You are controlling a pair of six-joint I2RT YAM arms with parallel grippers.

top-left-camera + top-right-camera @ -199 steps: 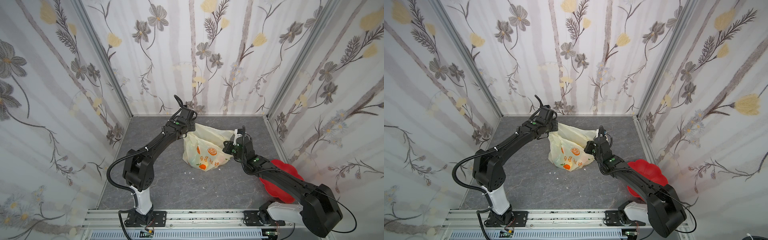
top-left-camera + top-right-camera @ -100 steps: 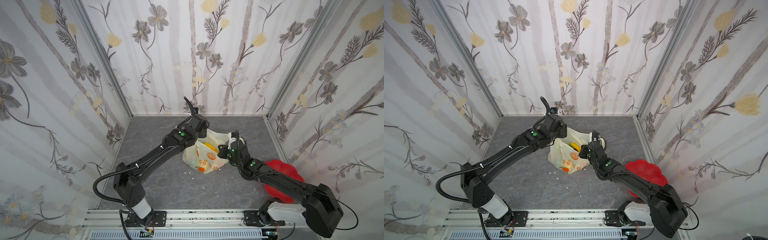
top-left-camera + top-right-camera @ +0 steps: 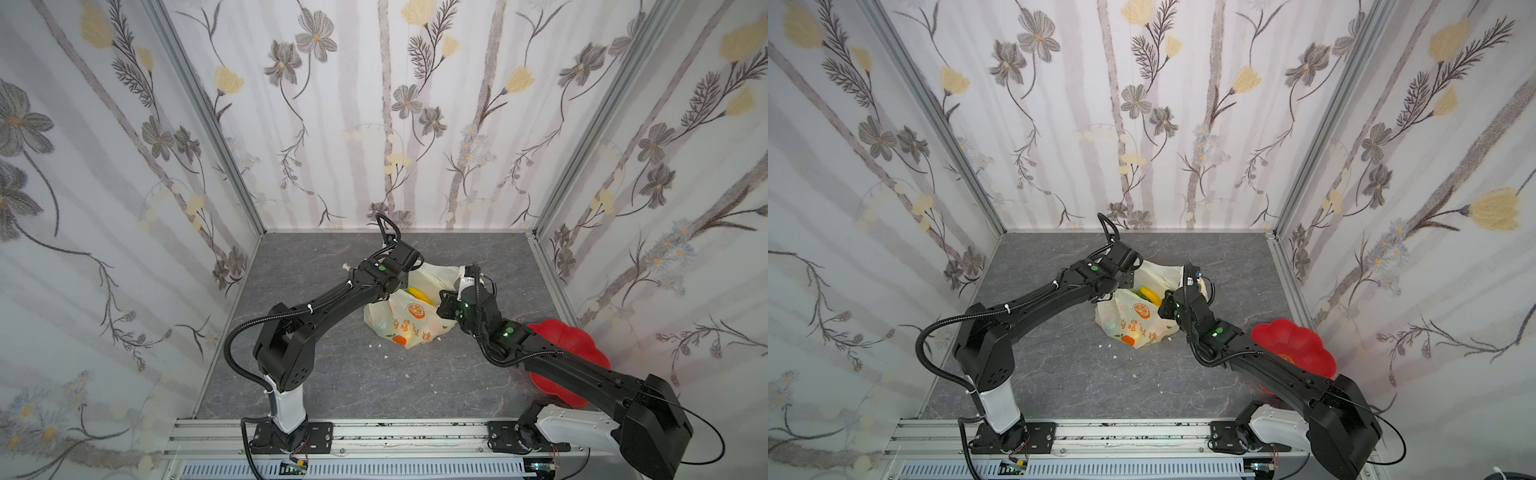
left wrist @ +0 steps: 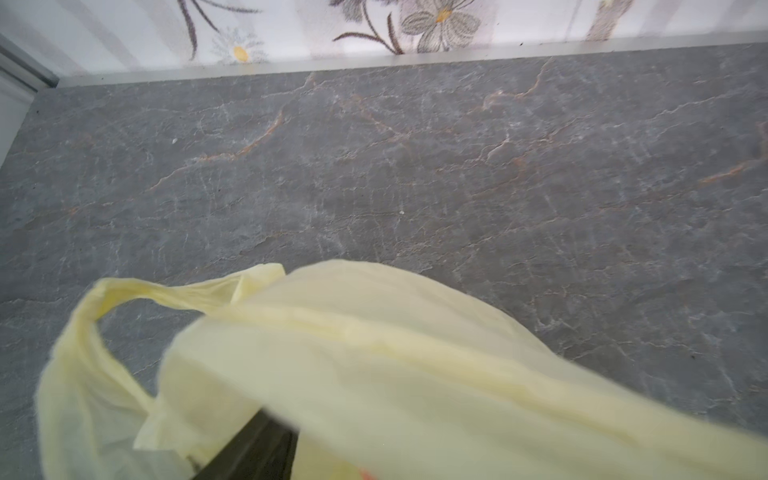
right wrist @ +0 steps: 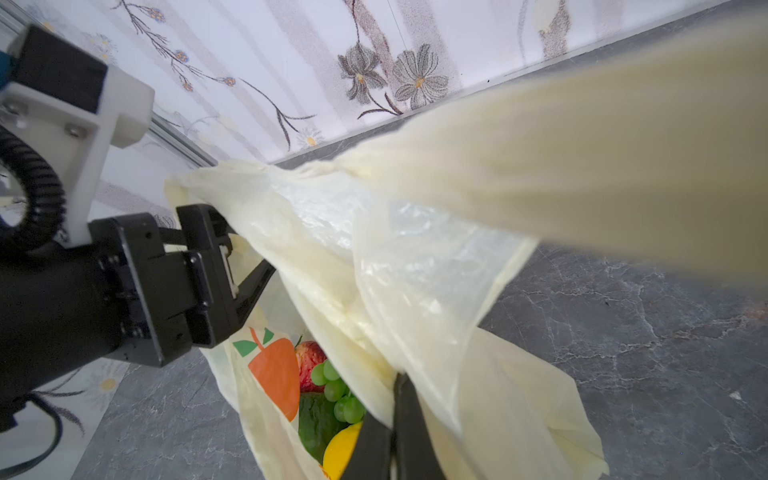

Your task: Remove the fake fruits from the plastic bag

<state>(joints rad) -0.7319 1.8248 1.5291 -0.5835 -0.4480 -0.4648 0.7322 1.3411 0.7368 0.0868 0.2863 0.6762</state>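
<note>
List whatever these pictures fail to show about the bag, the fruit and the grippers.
- What lies deep in the plastic bag: right wrist view shows only the grape bunch and its neighbours; film and the right gripper hide the rest.
- Tips of the left gripper: left wrist view, blurred bag drapes over them.
- Red dish: both top views, right arm crosses it.

The plastic bag sits on the worktop near its middle, between the two arms. The left claw is at the bag's left rim and the right claw at its right rim. Inside the bag lie the fake fruits: a grape bunch touching an avocado, with a banana beside them. A dish lies right of the bag, apart from it and partly under the right arm.
</note>
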